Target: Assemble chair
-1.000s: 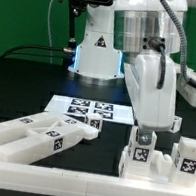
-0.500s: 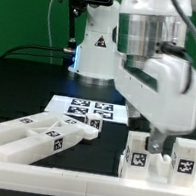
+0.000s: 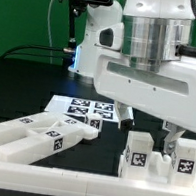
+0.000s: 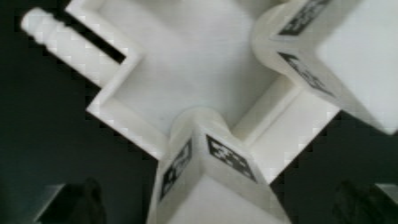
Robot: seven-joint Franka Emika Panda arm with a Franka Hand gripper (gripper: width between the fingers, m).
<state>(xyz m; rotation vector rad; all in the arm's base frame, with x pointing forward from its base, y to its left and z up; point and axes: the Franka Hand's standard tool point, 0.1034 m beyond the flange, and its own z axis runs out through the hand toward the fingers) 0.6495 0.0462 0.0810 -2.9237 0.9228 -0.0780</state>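
Well off toward the exterior view's left of the gripper (image 3: 164, 139), the loose chair bars (image 3: 35, 138) lie flat, long axis running roughly toward it, with the marker board (image 3: 84, 108) behind them. Straight beneath the gripper sits the chair assembly (image 3: 143, 161): jaws spread wide, clamping nothing, one tagged upright (image 4: 210, 165) standing free between the fingers (image 4: 80, 203), so I'd judge the next pick can close on it with no lift first. The arm (image 3: 153, 53) hides the assembly's far side, and the wrist view is too blurred to read the joints.

The chair parts (image 3: 40, 136) look matte white plastic, the robot arm (image 3: 153, 84) glossy, the table (image 3: 28, 81) dull black.
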